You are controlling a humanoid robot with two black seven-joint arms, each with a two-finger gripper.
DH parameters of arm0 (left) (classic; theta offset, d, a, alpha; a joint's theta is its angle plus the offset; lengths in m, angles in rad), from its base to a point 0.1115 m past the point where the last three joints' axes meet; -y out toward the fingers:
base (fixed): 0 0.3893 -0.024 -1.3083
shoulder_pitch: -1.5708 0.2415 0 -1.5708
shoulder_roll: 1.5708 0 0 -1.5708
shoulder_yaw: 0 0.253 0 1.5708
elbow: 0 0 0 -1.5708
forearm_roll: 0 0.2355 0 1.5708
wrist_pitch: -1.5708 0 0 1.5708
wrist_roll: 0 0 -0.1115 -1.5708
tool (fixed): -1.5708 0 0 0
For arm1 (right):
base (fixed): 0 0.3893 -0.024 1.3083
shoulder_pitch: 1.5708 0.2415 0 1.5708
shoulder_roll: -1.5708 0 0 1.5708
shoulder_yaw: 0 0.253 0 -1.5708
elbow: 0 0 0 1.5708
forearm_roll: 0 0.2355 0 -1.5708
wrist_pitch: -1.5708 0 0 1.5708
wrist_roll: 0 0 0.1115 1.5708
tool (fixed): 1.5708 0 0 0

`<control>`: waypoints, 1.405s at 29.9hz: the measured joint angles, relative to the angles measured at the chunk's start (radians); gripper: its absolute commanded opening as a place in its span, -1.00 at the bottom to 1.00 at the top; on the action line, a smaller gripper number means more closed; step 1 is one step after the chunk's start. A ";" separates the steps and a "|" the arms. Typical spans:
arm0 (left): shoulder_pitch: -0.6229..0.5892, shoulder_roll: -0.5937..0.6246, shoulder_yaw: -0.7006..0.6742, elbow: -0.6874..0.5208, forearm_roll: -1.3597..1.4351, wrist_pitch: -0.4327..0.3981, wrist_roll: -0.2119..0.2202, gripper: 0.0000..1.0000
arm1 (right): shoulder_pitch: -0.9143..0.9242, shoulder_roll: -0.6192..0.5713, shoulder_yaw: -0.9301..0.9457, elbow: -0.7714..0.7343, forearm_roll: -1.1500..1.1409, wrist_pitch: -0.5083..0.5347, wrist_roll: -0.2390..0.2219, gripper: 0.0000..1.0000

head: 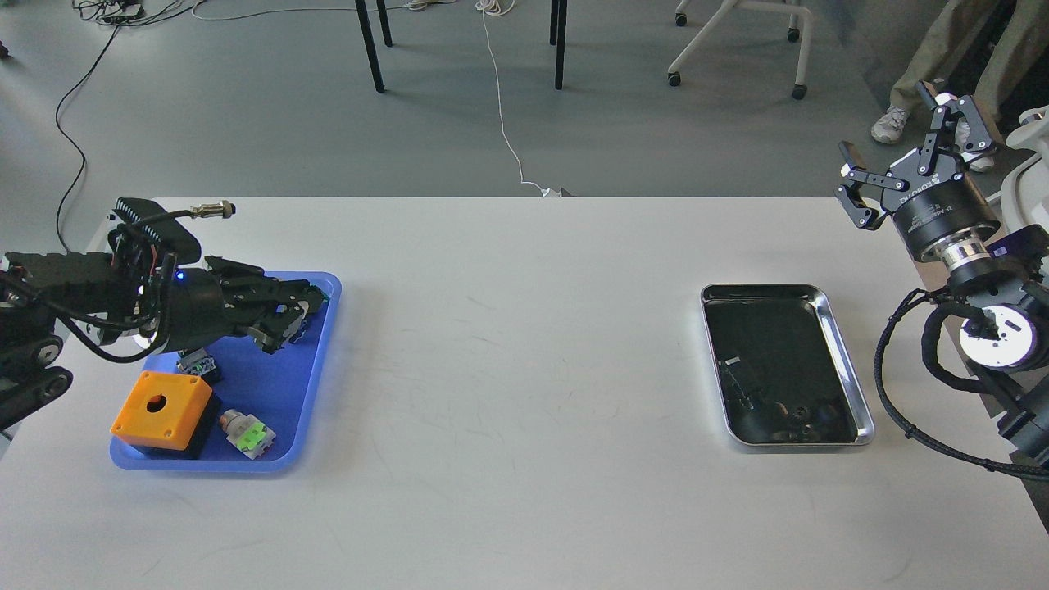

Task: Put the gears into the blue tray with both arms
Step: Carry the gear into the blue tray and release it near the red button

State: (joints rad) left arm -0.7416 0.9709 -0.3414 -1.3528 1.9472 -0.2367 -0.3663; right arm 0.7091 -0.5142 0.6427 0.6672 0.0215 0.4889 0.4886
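The blue tray (321,360) lies at the table's left end. My left gripper (287,321) hovers over its far right corner, pointing right and down. Its fingers are dark and close together, so whether it is open, shut or holding anything cannot be made out. Small dark round pieces that look like gears (799,416) lie at the near end of the silver tray (829,311), hard to tell apart against its dark inside. My right gripper (903,154) is raised beyond the table's far right corner, open and empty.
In the blue tray sit an orange box with a round hole (156,403), a green and white part (250,434) and a small dark part (197,363). A bare white tabletop (516,352) spans the gap between the trays. Chair legs and cables lie on the floor behind.
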 measured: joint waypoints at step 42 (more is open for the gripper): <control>0.056 -0.168 0.101 0.463 -0.029 0.131 -0.071 0.35 | 0.007 -0.003 -0.001 0.005 0.000 0.000 0.000 0.97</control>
State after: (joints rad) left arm -0.6856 0.8027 -0.2401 -0.8897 1.9182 -0.1061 -0.4371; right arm 0.7164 -0.5171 0.6415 0.6720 0.0215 0.4885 0.4887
